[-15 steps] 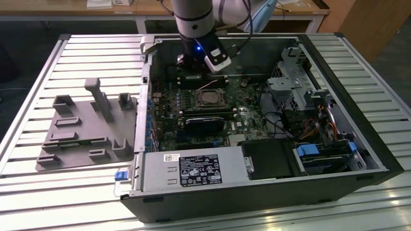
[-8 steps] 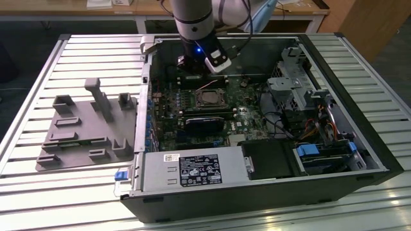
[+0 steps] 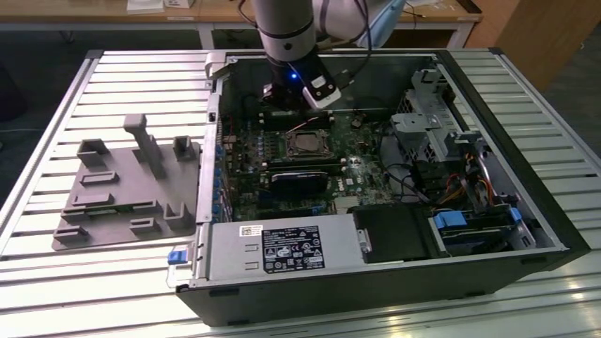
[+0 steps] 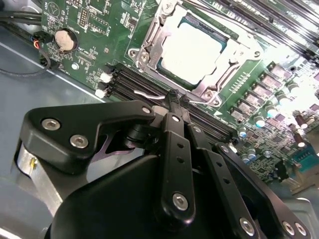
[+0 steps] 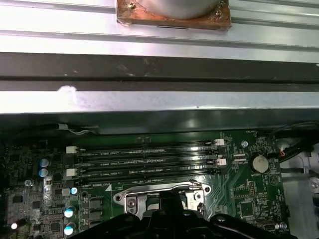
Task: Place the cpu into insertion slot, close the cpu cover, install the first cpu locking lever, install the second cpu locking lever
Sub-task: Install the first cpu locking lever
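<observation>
The cpu (image 4: 192, 50) lies flat in the slot (image 3: 307, 144), its pale top showing through the opening of the cover (image 4: 149, 42), which is down over it. The cover's silvery edges frame the chip on all sides.

Just beside the slot, on the side nearest the gripper (image 4: 175, 98), run the long memory slots (image 5: 144, 160). Past them the board (image 4: 99, 20) ends at the case (image 5: 149, 107) wall, which rises as a bright metal edge, so there is little room on that side. In the exterior view a black card (image 3: 300, 182) stands just beside the slot on its opposite side. To the exterior view's right of the slot the board lies bare up to a drive cage (image 3: 427, 127) and loose cables. Above the slot the case is open.

The arm (image 3: 284, 28) comes down steeply into the case, near upright, with the gripper over the memory slots and tilted toward the slot. In the second wrist view the fingertips (image 4: 172, 103) are drawn together with no gap to be seen. They meet a thin wire lever (image 4: 147, 93) standing up at a slant from the slot's corner, out over the memory slots. I cannot tell whether they pinch the wire or only touch it.

Outside the case, well apart from the slot on the exterior view's left, a grey fixture (image 3: 122, 190) sits on the slatted table (image 3: 56, 127).
</observation>
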You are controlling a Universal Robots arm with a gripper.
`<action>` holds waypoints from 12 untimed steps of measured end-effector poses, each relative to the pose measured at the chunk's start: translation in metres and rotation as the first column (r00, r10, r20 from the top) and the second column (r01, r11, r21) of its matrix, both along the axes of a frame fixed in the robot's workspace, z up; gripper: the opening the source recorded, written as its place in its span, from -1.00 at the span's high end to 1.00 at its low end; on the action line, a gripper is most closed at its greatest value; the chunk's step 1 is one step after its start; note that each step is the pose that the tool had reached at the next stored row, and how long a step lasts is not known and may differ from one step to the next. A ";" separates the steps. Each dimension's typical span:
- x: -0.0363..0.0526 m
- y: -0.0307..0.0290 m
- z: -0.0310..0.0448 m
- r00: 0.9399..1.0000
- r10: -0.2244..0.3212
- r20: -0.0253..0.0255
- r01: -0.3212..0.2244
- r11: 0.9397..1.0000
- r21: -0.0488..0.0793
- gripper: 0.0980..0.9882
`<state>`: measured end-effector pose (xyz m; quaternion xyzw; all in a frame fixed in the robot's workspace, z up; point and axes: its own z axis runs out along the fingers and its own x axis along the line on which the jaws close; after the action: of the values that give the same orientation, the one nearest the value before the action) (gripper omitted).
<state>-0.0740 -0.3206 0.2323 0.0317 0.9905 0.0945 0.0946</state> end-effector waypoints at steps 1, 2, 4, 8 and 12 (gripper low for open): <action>0.0010 0.0001 -0.0006 1.000 0.000 0.000 0.000 1.000 0.000 0.99; 0.0021 0.0002 -0.0012 1.000 0.000 0.000 0.000 1.000 0.000 0.99; 0.0041 0.0004 -0.0023 1.000 0.000 0.000 0.000 1.000 0.001 0.99; 0.0066 0.0010 -0.0047 1.000 0.000 0.000 0.000 1.000 0.001 0.99; 0.0080 0.0018 -0.0071 1.000 -0.001 0.000 0.001 1.000 0.001 0.99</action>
<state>-0.0660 -0.3188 0.2253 0.0323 0.9904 0.0950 0.0947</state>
